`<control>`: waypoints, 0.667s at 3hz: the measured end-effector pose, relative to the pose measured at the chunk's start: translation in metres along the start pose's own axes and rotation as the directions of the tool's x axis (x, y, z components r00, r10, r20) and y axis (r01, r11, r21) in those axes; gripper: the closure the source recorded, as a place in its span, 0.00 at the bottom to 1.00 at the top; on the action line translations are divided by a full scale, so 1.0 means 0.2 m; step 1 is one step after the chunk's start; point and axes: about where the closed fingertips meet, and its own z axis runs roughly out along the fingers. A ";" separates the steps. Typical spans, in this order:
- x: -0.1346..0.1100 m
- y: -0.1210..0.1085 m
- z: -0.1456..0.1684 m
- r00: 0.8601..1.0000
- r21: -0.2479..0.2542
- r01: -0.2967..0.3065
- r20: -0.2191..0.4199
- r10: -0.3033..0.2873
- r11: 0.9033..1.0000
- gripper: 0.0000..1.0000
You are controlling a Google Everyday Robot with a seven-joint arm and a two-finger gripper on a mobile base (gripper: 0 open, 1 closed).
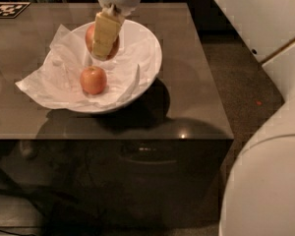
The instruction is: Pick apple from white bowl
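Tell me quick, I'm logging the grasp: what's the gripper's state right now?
Gripper: closed on an apple, held above the white bowl; a second apple lies inside.

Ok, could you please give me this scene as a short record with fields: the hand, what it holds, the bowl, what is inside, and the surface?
hand: robot hand, over the far side of the bowl, closed on an apple
held: round red apple, up above the paper lining
bowl: large glossy white bowl, lined with crumpled white paper
inside bowl: round orange-red apple, resting on the paper
surface: dark grey-brown table
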 end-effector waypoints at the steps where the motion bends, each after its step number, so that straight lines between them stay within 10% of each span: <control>1: -0.12 -0.04 -0.14 0.999 0.053 0.018 0.037 -0.020 0.998 1.00; 2: -0.24 -0.08 -0.27 0.996 0.111 0.036 0.083 -0.046 0.993 1.00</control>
